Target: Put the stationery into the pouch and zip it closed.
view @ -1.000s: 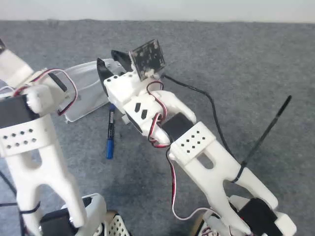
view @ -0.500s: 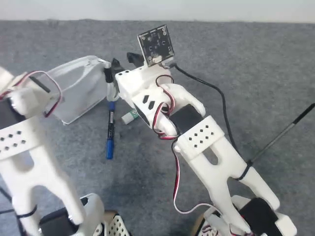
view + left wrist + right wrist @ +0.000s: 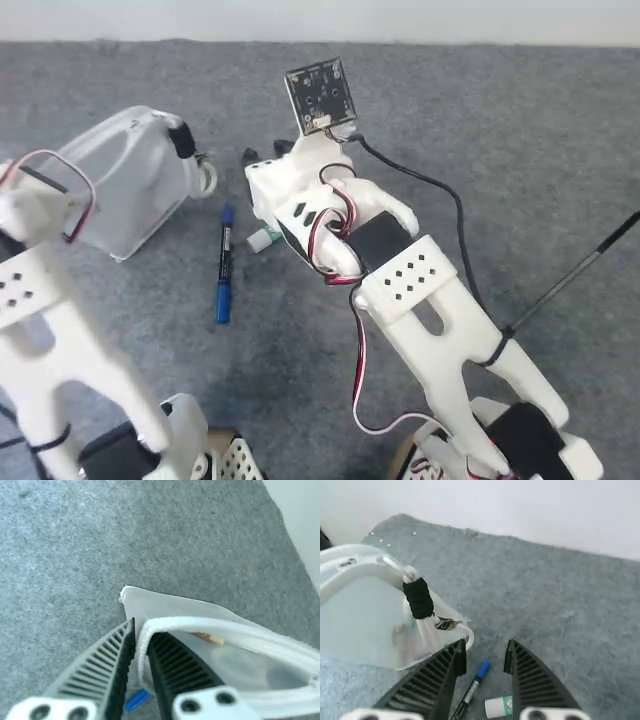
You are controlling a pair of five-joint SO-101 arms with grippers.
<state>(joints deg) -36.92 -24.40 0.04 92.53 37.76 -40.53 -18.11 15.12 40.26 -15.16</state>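
Pouch [image 3: 130, 185] pinched by rim in left gripper [image 3: 141, 631], right gripper [image 3: 485, 647] agape near pen [image 3: 223, 265]; likely to slip free, thin hold.

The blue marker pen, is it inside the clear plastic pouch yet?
No, the blue marker pen lies on the grey carpet beside the clear plastic pouch, outside it.

We see a translucent pouch [image 3: 130, 180], mouth unzipped, tilted on the grey table [image 3: 520, 150]. A blue marker [image 3: 224, 265] lies flat nearby, a white-green tube [image 3: 263, 238], perhaps glue, just beside it.
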